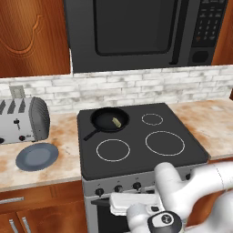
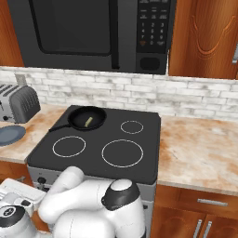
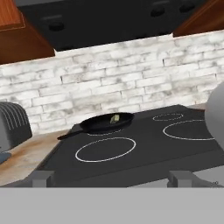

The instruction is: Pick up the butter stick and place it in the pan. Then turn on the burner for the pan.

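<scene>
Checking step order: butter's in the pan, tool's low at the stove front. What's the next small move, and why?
Probably ease the open tool toward the stove's front knobs and pick the one for the rear-left burner. The butter stick already lies in the pan on that burner, so only switching it on is left.

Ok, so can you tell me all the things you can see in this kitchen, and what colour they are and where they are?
pan: one, black, on the back left burner of the stove, handle toward the front left
butter stick: one, pale yellow, lying inside the pan
stove: one, black top with four white rings, knobs along its front
plate: one, blue-grey, on the counter left of the stove
toaster: one, silver and grey, behind the plate by the wall
microwave: one, dark, above the stove
end effector: one, dark tips, open, low in front of the stove
</scene>
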Robot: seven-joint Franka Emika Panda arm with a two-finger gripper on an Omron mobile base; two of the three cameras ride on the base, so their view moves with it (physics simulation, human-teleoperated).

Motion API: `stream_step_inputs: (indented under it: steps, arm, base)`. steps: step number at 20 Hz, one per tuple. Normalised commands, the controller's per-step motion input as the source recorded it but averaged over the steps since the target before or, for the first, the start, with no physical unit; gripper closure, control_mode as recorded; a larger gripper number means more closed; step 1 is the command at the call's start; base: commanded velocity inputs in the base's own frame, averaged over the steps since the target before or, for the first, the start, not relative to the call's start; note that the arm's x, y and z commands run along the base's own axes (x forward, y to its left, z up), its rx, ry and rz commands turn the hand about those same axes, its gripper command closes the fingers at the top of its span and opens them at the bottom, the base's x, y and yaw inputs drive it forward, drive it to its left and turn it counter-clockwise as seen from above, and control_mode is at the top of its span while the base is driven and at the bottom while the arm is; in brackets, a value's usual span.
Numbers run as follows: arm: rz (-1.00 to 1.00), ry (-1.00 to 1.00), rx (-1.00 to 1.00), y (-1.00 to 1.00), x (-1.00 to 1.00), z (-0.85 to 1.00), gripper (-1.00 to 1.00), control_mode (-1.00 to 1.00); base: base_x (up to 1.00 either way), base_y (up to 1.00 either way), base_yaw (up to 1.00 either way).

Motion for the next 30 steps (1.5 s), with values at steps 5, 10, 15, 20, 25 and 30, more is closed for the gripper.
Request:
stream_step_inputs:
  steps: [5,10,15,20,25,30]
  arm:
    - [0.01,0.07,0.00,0.00,0.33,-0.56,-1.00,-1.00]
    - [0.02,0.10,0.00,-0.05,0.33,-0.42,-1.00,-1.00]
    - [0.08,0.02,0.00,-0.25,0.37,-0.30,-1.00,-1.00]
    - [0.07,0.00,0.00,-0.25,0.38,-0.12,-1.00,-1.00]
    - [0.05,0.00,0.00,-0.22,0.43,-0.04,-1.00,-1.00]
    - [0.06,0.00,0.00,-0.21,0.57,-0.05,-1.00,-1.00]
  base:
    - [0.00,0.00,0.00]
    - [0.00,0.00,0.00]
    - [0.00,0.00,0.00]
    - [0.00,0.00,0.00]
    - [0.00,0.00,0.00]
    - [0.00,0.00,0.00]
